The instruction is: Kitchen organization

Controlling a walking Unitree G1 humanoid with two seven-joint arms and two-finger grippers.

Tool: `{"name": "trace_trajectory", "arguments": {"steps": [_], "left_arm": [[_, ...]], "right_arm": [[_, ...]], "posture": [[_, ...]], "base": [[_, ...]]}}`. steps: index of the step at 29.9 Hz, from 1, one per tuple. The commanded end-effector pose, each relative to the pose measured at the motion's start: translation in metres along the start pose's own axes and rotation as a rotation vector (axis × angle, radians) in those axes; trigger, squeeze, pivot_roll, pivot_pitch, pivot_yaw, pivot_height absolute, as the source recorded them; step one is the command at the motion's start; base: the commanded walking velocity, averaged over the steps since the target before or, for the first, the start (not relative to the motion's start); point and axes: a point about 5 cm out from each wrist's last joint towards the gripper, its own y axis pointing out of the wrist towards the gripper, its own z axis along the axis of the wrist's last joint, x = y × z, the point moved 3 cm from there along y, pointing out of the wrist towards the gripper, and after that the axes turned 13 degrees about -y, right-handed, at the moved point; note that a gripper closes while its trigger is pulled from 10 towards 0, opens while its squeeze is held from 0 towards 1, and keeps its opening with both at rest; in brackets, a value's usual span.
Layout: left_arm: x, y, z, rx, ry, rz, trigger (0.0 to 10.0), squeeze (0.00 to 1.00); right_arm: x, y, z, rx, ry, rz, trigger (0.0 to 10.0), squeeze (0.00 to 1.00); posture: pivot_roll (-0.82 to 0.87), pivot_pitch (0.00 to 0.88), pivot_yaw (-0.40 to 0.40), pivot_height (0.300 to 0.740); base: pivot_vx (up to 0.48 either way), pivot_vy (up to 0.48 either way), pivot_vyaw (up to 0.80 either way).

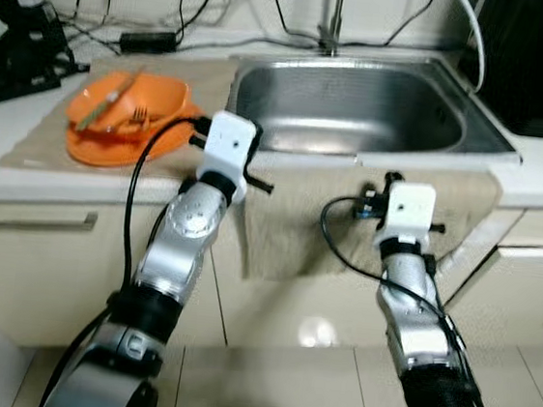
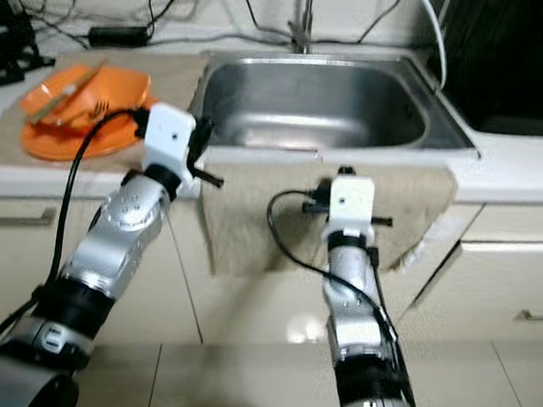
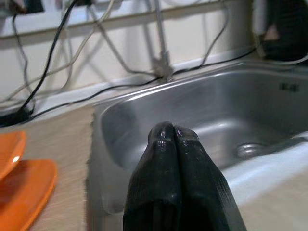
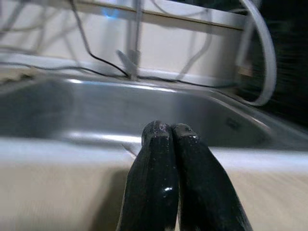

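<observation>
Both clenched, left claw [image 3: 173, 132] and right claw [image 4: 168, 129] before steel sink [image 1: 359, 106], orange dishes [image 1: 125, 115] stacked beside

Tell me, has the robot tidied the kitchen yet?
Hardly begun. The orange dishes sit stacked on the counter with a fork in them, and the sink holds nothing. In hand: nothing; left gripper and right gripper hover at the sink's front edge, jaws shut. Left: moving those dishes.
</observation>
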Motion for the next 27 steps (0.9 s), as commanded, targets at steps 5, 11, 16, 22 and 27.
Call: {"name": "trace_trajectory", "arguments": {"steps": [5,11,16,22,27], "left_arm": [[-0.003,0.008,0.019,0.032,-0.048,0.013,10.0,0.0],[-0.009,0.006,0.018,0.012,-0.036,0.034,10.0,0.0],[-0.022,0.007,0.014,-0.015,-0.027,0.079,10.0,0.0],[-0.026,0.005,0.011,-0.03,-0.03,0.096,10.0,0.0],[-0.032,0.002,0.005,-0.052,-0.014,0.128,10.0,0.0]], "right_arm": [[0.004,0.009,0.019,0.042,0.024,-0.014,10.0,0.0],[0.001,0.007,0.017,0.032,0.03,-0.004,10.0,0.0],[0.0,0.007,0.016,0.023,0.032,0.005,10.0,0.0],[-0.002,0.005,0.012,0.007,0.036,0.015,10.0,0.0],[-0.003,0.003,0.008,-0.012,0.041,0.02,10.0,0.0]], "posture": [[-0.04,0.0,0.087,0.74],[-0.04,0.0,0.081,0.74],[-0.04,0.0,0.078,0.74],[-0.03,0.0,0.078,0.74],[-0.03,0.0,0.076,0.74]], "base": [[0.0,0.0,0.0],[0.0,0.0,0.0],[0.0,0.0,0.0],[0.0,0.0,0.0],[0.0,0.0,0.0]]}}
